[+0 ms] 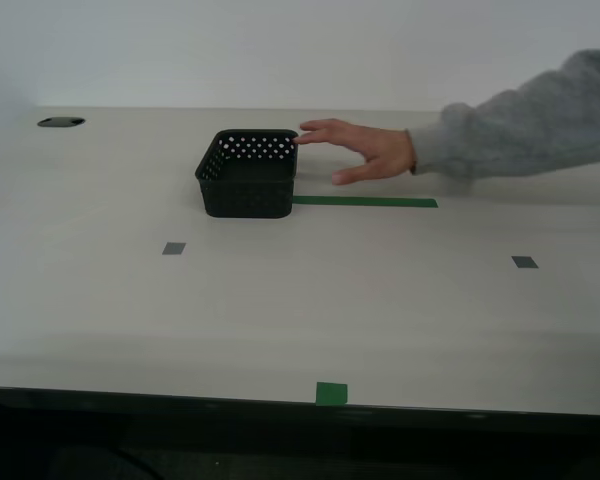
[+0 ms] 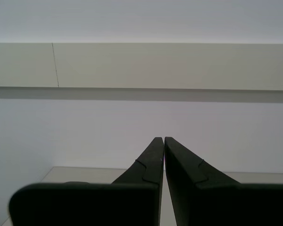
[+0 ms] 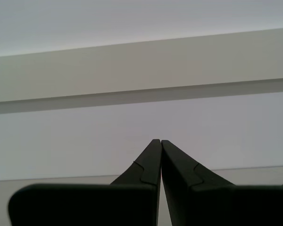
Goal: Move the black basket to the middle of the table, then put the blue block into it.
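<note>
The black basket (image 1: 248,175) stands upright on the pale table (image 1: 280,310), a little to the exterior view's left of the middle, at the end of a green tape strip. A person's hand (image 1: 365,150) in a grey sleeve reaches in from the exterior view's right and touches the basket's far right corner. The blue block is out of view. My first gripper (image 3: 160,141) is shut and empty, pointing at a white wall. My second gripper (image 2: 163,139) is shut and empty, pointing at the wall too. Neither arm shows in the exterior view.
A green tape strip (image 1: 365,202) lies to the right of the basket. A green tape square (image 1: 331,393) sits at the table's front edge. Two small grey squares (image 1: 174,248) (image 1: 525,262) mark the tabletop. A dark oval hole (image 1: 61,122) is at the far left.
</note>
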Controlling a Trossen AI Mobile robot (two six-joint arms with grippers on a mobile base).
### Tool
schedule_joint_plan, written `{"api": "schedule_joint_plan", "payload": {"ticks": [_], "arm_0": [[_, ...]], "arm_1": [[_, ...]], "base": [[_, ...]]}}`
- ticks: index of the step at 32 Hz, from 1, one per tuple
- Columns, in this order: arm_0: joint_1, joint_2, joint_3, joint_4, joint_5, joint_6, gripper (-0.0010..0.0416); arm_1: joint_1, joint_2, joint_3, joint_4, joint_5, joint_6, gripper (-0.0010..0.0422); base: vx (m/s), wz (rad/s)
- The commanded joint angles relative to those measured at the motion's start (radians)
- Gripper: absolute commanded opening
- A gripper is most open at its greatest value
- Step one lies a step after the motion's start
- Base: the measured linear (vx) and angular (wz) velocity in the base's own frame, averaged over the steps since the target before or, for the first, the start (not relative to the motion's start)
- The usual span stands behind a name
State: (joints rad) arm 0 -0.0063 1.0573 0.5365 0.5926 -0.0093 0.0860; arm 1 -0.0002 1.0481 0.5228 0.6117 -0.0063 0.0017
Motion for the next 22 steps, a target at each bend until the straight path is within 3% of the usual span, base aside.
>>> {"api": "schedule_joint_plan", "payload": {"ticks": [1,22], "arm_0": [[0.0,0.0,0.001,0.005,0.0,0.0,0.0002],[0.0,0.0,0.001,0.005,0.0,0.0,0.0002]], "arm_1": [[0.0,0.0,0.0,0.004,0.0,-0.001,0.0],[0.0,0.0,0.0,0.004,0.0,-0.001,0.0]], "base": [[0.0,0.0],[0.0,0.0]]}}
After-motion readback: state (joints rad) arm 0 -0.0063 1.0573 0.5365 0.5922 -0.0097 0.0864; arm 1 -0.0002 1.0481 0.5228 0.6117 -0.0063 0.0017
